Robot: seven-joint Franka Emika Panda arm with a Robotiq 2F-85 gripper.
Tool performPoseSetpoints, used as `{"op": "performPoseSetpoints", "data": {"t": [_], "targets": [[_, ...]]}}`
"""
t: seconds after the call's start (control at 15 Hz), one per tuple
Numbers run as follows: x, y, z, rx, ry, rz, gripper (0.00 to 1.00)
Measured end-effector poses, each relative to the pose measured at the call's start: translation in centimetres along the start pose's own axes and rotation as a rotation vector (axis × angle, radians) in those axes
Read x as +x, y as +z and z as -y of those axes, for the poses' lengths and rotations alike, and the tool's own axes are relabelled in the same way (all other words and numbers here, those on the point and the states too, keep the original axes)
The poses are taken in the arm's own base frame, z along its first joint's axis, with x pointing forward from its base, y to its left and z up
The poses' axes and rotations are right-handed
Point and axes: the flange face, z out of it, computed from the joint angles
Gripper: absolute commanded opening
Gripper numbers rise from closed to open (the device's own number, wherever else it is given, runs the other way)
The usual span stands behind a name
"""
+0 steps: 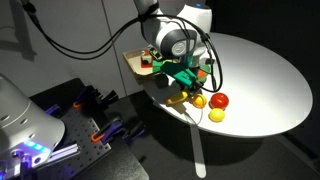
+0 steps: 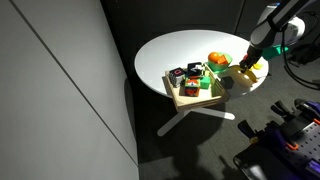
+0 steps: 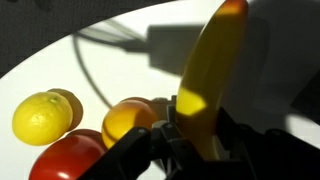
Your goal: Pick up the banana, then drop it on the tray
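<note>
no text, label, brand, number or sign legible in either exterior view or the wrist view; small coloured items (image 2: pixel 190 80) on the flat tan wooden square tray (image 2: pixel 200 100) are too small and blurred to tell whether they carry any print
</note>
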Motion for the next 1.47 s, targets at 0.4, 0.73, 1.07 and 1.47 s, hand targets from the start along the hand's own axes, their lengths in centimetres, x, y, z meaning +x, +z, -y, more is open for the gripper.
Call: {"op": "performPoseSetpoints", "data": {"t": [0.4, 0.73, 1.07, 1.47], "targets": [[0.6, -2.8, 0.7, 0.008, -0.011, -0.005, 0.16], [0.7, -5.5, 1.8, 0.044, -0.013, -0.031, 0.16], [1.1, -7.7, 3.5, 0.094, -0.019, -0.057, 0.16], [1.3, -8.9, 4.4, 0.116, -0.020, -0.057, 0.41]]}}
